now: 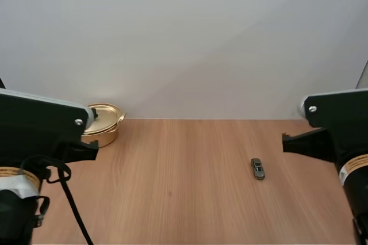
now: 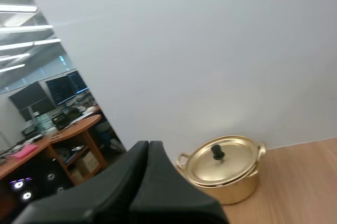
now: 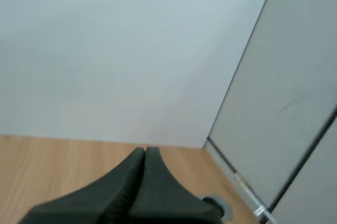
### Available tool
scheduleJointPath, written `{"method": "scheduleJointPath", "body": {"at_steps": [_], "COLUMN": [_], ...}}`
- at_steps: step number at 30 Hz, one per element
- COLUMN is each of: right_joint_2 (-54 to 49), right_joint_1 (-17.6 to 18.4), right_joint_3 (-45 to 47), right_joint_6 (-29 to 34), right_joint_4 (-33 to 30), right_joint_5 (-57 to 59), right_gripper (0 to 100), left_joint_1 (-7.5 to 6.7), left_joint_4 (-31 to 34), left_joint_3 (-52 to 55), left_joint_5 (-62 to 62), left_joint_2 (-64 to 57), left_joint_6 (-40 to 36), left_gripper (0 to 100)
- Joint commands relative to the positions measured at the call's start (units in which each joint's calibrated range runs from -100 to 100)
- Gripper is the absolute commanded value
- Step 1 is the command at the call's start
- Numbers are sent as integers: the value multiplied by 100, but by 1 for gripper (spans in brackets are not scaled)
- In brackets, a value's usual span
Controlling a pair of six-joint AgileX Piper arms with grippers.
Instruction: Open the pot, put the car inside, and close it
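Observation:
A small golden pot (image 1: 103,124) with its lid on stands at the table's far left, against the white back wall. The lid (image 2: 222,158) carries a black knob, and the pot has two side handles. A tiny grey toy car (image 1: 258,168) lies on the wood right of centre. My left gripper (image 2: 148,144) is shut, its fingers together as one dark wedge, held in the air short of the pot. My right gripper (image 3: 145,151) is shut too, raised above the table's far right part, away from the car.
The wooden table (image 1: 184,199) runs up to a white wall at the back. A grey side panel (image 3: 295,103) stands along the table's right edge. Bare wood lies between the pot and the car.

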Motion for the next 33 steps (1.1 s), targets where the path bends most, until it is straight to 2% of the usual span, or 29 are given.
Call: {"method": "scheduleJointPath", "body": {"at_steps": [1, 2, 5, 8, 10, 13, 14, 17, 20, 27, 28, 30, 32, 33], "right_joint_2": [0, 0, 0, 110, 242, 498, 600, 867, 1037, 1060, 1060, 1060, 1060, 1060], "right_joint_1": [-4, -4, -4, 18, 80, 212, 260, 380, 465, 595, 595, 595, 605, 619], "right_joint_3": [-259, -259, -259, -259, -259, -259, -259, -259, -259, -199, -199, -199, -199, -199], "right_joint_6": [1, 1, 1, -221, -658, -1714, -2136, -2811, -2854, -2881, -2913, -2967, -3023, -3023], "right_joint_4": [-182, -138, 84, 470, 832, 1452, 1563, 1658, 1738, 2689, 2797, 2941, 3000, 3014], "right_joint_5": [59, 56, 56, -22, -167, -564, -597, -203, 526, 1318, 1315, 1315, 1332, 1359], "right_gripper": [0, 0, 0, 0, 0, 0, 0, 0, 0, 0, 0, 0, 0, 0], "left_joint_1": [110, 108, 101, 101, 101, 101, 101, 165, 265, 376, 376, 376, 376, 376], "left_joint_4": [17, 17, 17, -235, -344, -550, -668, -798, -798, -561, -499, -499, -499, -499], "left_joint_3": [-172, -156, -142, -178, -291, -680, -899, -1629, -2468, -4185, -4426, -4822, -5097, -5199], "left_joint_5": [937, 873, -434, -1181, -1364, -1640, -1641, -1511, -1224, 122, 467, 1014, 1364, 1516], "left_joint_2": [0, 0, 0, 98, 450, 1326, 1716, 2947, 4080, 6382, 6685, 7209, 7573, 7739], "left_joint_6": [0, 0, 39, 0, 0, 0, 0, 0, 0, 315, 376, 527, 602, 629], "left_gripper": [0, 0, 0, 0, 0, 0, 0, 0, 0, 0, 4, 20, 47, 64]}}
